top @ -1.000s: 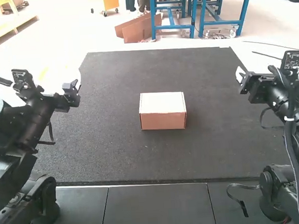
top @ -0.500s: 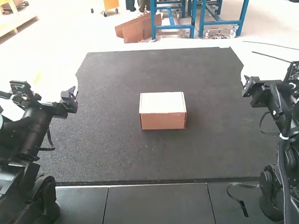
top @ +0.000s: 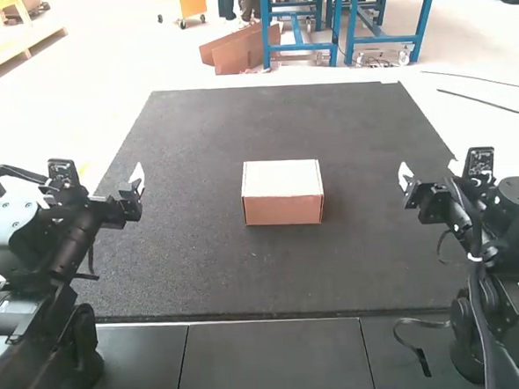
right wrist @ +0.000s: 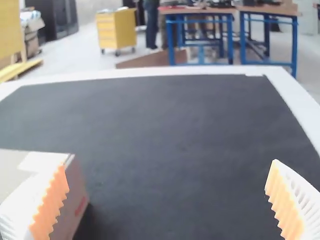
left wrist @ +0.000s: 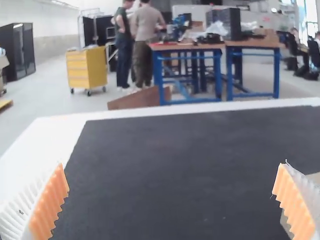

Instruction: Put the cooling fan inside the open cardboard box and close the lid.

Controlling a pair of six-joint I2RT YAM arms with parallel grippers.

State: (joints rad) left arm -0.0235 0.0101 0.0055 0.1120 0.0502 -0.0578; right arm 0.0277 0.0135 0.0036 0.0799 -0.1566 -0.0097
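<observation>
Black matting [top: 202,260] is occupied centrally by the closed cardboard box [top: 282,191], with left gripper [top: 134,195] and right gripper [top: 409,188] held spread at the matting's side edges.

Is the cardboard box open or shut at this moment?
Shut: the cardboard box has its lid flat across the top, with no flap raised and no inside showing.

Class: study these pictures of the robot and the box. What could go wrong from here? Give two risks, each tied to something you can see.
1. The cardboard box has its lid shut, so its contents are hidden. It may be empty even though the task looks finished.
2. The box stands loose on the black mat, with the left hand and right hand open and apart from it. A push from one side alone could slide it.
</observation>
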